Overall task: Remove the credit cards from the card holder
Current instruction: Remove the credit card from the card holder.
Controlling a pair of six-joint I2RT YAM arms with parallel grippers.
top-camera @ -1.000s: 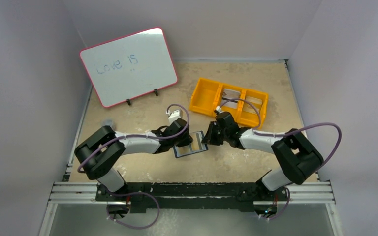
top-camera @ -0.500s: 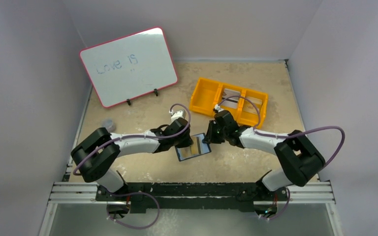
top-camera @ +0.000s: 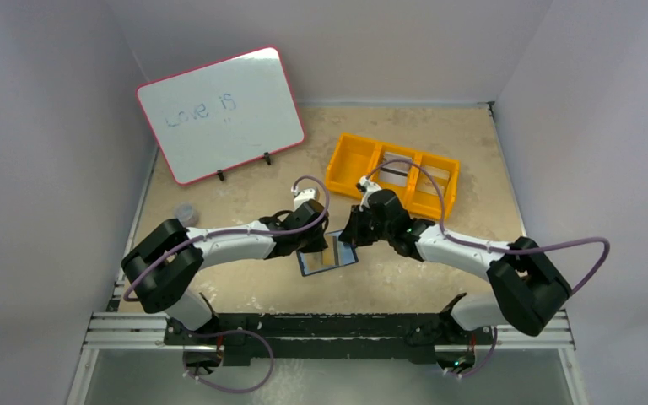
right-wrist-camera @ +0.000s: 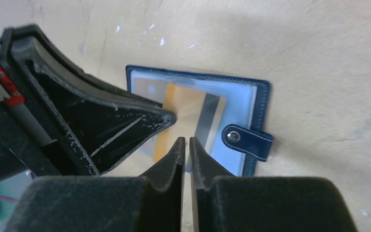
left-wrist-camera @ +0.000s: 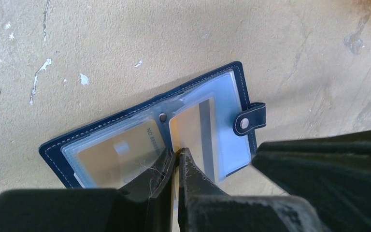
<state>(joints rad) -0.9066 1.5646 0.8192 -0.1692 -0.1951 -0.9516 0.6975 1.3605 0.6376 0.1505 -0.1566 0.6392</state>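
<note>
The card holder (top-camera: 327, 256) is lying open and flat on the table (top-camera: 245, 291), right in the middle between the two arms. Its long axis runs left to right, with the right end swung a little toward the far side. The snap tab (left-wrist-camera: 249, 119) sticks out off the right short edge, toward the right arm.

Two credit cards are showing through the pale pockets. One (left-wrist-camera: 121, 150) sits in the left pocket. The striped card (right-wrist-camera: 193, 113) is in the tab-side pocket, its dark stripe running across the holder's long axis.

The left end effector (left-wrist-camera: 176, 155) is clenched tight, tips down at the fold between the two pockets. Whether it is nipping anything there, I can't tell.

The right end effector (right-wrist-camera: 187, 142) comes in from the tab side, fingers drawn together to a thin slit, tips at the near edge of the striped card. Whether the card is pinched I can't make out. The two end effectors sit just beside each other over the holder.

For room, there's bare table along the holder's near edge, toward the arm bases. The orange tray (top-camera: 343, 160) is close behind the end effectors, just right of centre on the far side. The whiteboard (top-camera: 219, 114) stands far left, and walls close in the table on three sides.
</note>
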